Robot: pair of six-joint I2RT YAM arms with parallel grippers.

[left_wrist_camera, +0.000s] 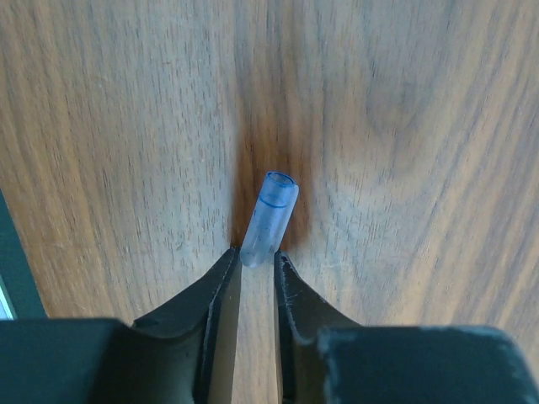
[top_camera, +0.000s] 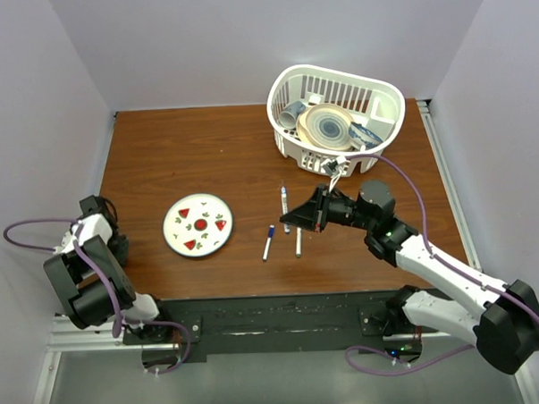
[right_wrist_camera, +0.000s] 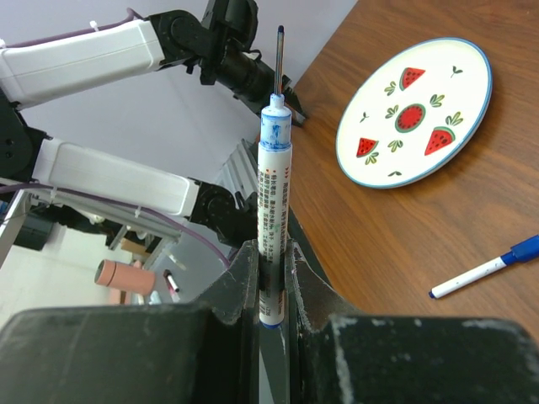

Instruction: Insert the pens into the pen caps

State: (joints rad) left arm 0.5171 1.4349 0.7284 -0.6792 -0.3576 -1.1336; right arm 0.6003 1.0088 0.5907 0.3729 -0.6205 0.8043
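One pale blue cap [left_wrist_camera: 271, 215] clamped at the left pincer [left_wrist_camera: 257, 257] tips, wooden table [left_wrist_camera: 126, 126] behind, right pincer [right_wrist_camera: 271, 252] clamped on an uncapped pen [right_wrist_camera: 274, 194], watermelon plate [right_wrist_camera: 472, 84] on the table

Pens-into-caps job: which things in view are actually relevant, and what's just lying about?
Job:
- uncapped pen in the right pincer
- blue cap in the left pincer
- blue-capped pen and another pen, lying on the table

Lying about:
- watermelon plate
- white basket
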